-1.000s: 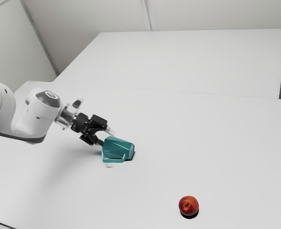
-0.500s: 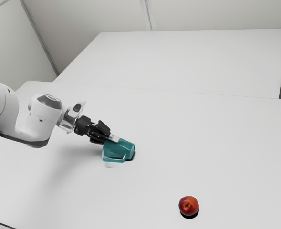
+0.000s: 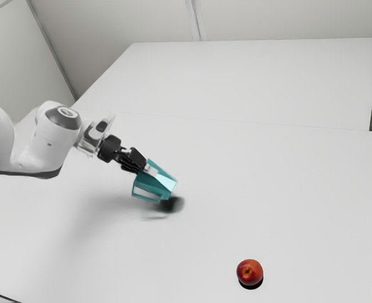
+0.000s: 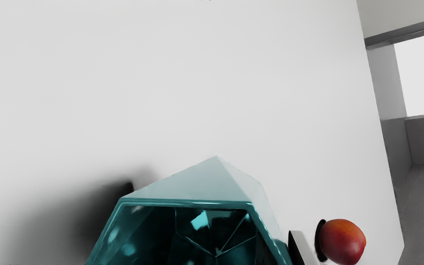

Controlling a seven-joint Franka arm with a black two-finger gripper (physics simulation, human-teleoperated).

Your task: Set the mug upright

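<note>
Nearest the ext. camera, here's the apple (image 3: 249, 272), sitting on the surface (image 3: 287, 189), well apart from the action. Farther back, the mug (image 3: 154, 183): it's up in the air, w/ its shadow (image 3: 172, 204) falling apart from it on the surface. Tilted, not upright; base slants down toward the exterior view's right, mouth toward the claw (image 3: 149, 172), and the handle (image 3: 145, 199) hangs on the low side. Claw's grasping the mug near the rim, I'd say, given it's off the surface; in the wrist view one finger (image 4: 301, 247) lies along the outer wall, and we're looking right into the mouth.

So, status: grip OK, clearance OK, approx. halfway by my reckoning. Left to do: swing it vertical, base flat on the surface, then let go. Risk: poss. slip or tip if it's released at this angle.

Behind that, the arm (image 3: 53, 136), then the back table (image 3: 255, 76).
</note>
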